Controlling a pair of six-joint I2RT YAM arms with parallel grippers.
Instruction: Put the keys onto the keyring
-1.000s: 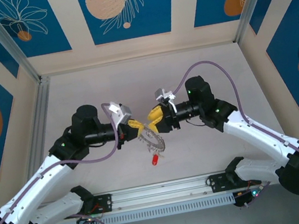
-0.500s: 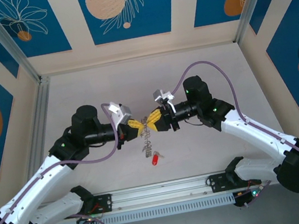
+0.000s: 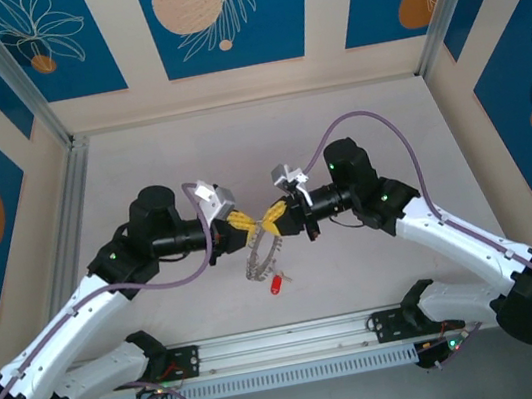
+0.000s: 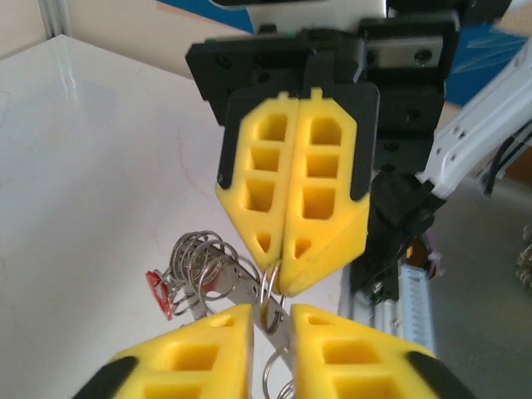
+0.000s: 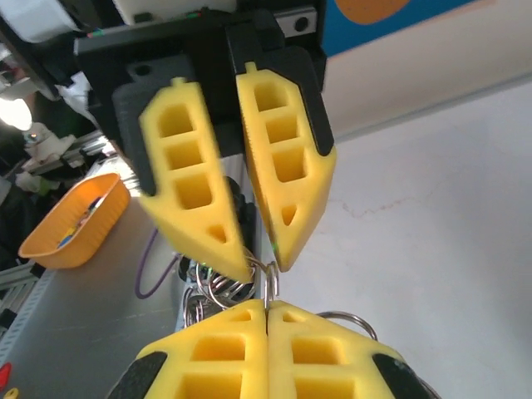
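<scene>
Right claw point(image 3: 269, 223) we see pinched shut on the keyring point(image 3: 258, 258) — left claw point(image 3: 248, 226) opposite, slightly parted around it — key point(image 3: 275, 284) below.

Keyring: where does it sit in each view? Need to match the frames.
Top external: keyring hangs at centre, just below where the left gripper and right gripper meet.
Left wrist: keyring lower centre-left, coils beside the tips.
Right wrist: keyring lower centre, between the two grippers.
Shared landmark: the yellow fingertips meeting tip to tip.
</scene>
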